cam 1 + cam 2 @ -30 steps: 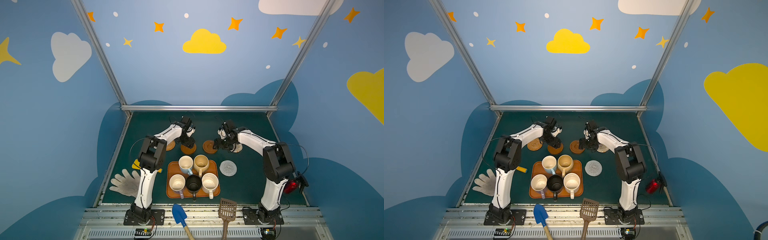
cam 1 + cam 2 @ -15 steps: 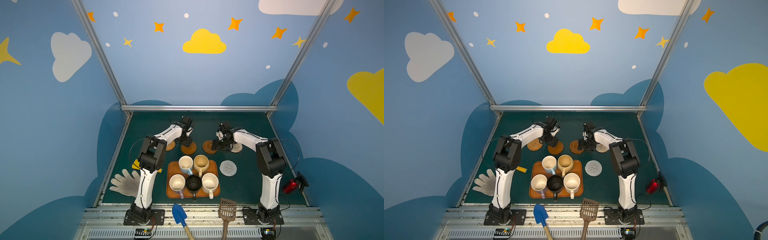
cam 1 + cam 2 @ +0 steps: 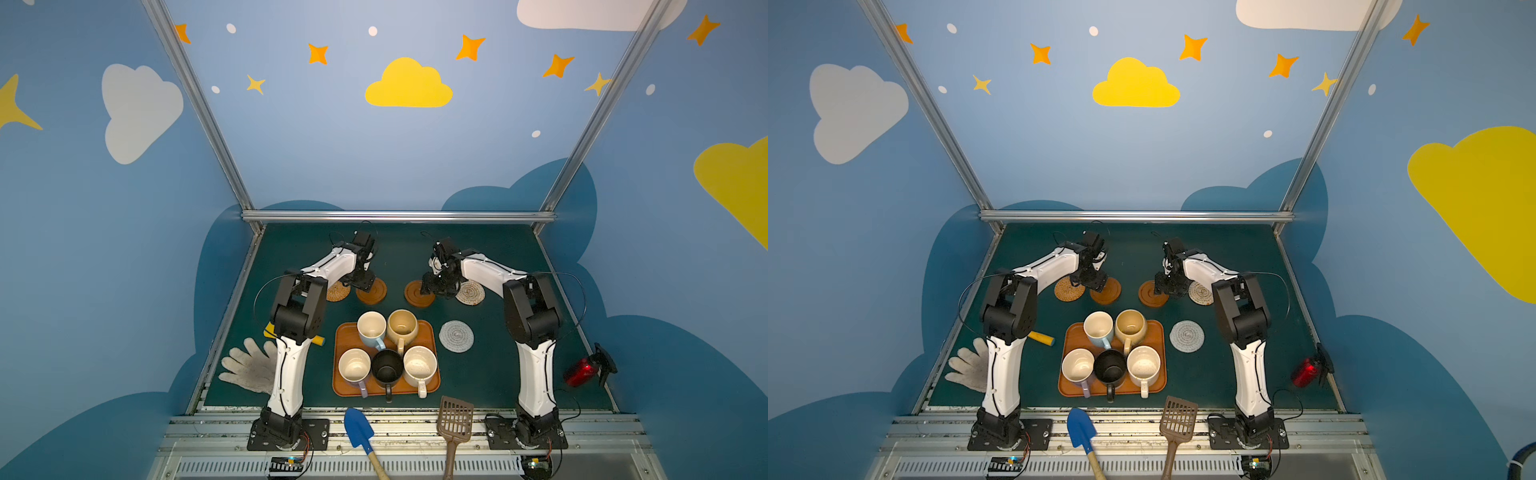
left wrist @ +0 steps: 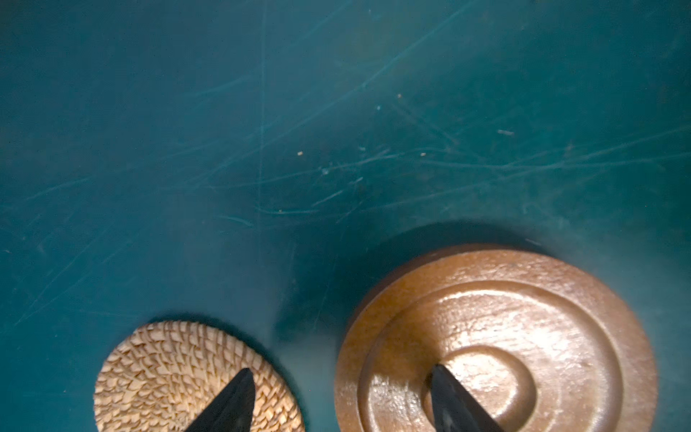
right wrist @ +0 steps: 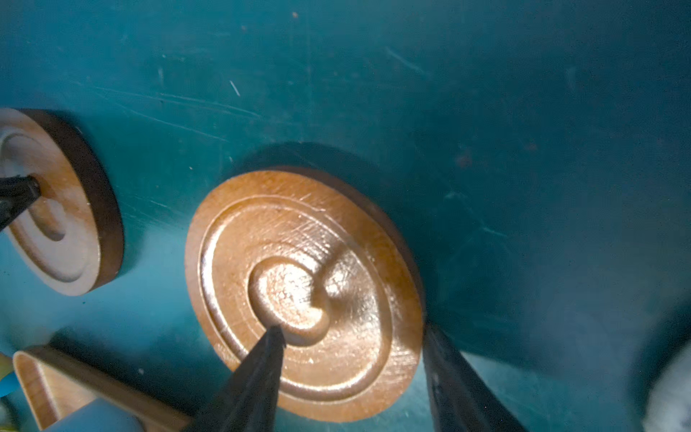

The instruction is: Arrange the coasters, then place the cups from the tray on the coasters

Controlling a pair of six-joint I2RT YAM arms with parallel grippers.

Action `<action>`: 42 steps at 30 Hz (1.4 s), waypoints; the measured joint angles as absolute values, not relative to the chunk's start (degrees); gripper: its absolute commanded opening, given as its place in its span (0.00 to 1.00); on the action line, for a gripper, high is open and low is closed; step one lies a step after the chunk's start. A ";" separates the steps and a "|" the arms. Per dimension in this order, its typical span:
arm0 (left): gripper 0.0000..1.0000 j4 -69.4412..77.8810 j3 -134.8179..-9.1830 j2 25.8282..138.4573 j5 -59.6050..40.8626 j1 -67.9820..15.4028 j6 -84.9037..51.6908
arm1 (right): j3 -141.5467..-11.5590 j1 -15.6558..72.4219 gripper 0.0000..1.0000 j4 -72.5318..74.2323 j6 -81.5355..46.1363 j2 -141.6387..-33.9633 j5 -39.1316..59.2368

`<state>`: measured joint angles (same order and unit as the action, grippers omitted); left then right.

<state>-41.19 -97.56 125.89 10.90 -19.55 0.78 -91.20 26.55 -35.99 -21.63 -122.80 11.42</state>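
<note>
Left gripper (image 4: 342, 370) is hanging low at the back of the green mat (image 3: 399, 257), jaws standing spread and holding nothing. One finger is lying over the woven coaster (image 4: 160, 370), the other is pointing into the centre dip of the left brown coaster (image 4: 523, 336). These two coasters are sitting just beside each other, not touching. Right gripper (image 5: 351, 327) is working on the right brown coaster (image 5: 299, 262). One fingertip is sitting at the edge of its centre dip and the other is standing just outside its rim, so the jaws are straddling half the disc. Cannot tell whether they are pinching it or only bracketing it. Rope coaster (image 3: 471, 292) is lying just beside that gripper, partly hidden by the right arm. Grey coaster (image 3: 456, 336) is lying apart from the back row, just right of the tray (image 3: 345, 337). All five cups (image 3: 371, 328) are standing upright on the tray, two behind and three in front, handles pointing toward the near edge.
</note>
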 measured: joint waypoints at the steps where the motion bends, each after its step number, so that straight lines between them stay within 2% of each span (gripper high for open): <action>1: 0.74 -41.25 -97.60 125.89 10.81 -19.55 0.67 | -91.74 26.70 0.56 -36.07 -21.74 -123.13 11.29; 14: 0.74 -42.26 -97.65 123.37 10.13 -19.16 -0.14 | -100.20 30.20 0.58 -39.05 -21.08 -128.25 4.73; 28: 0.74 -41.87 -96.20 117.60 7.77 -18.79 -0.97 | -93.97 31.18 0.60 -34.74 -18.79 -124.90 1.08; 34: 0.75 -41.65 -95.07 116.07 6.94 -18.81 -1.76 | -98.85 32.80 0.59 -37.93 -18.02 -127.96 -3.29; 42: 0.75 -41.52 -94.59 114.08 5.52 -18.96 -2.50 | -103.44 32.67 0.59 -38.87 -17.72 -130.69 -3.84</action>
<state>-41.52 -94.59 114.08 5.52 -18.96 -2.50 -103.44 32.67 -38.87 -17.72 -130.69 -3.84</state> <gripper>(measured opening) 0.745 0.590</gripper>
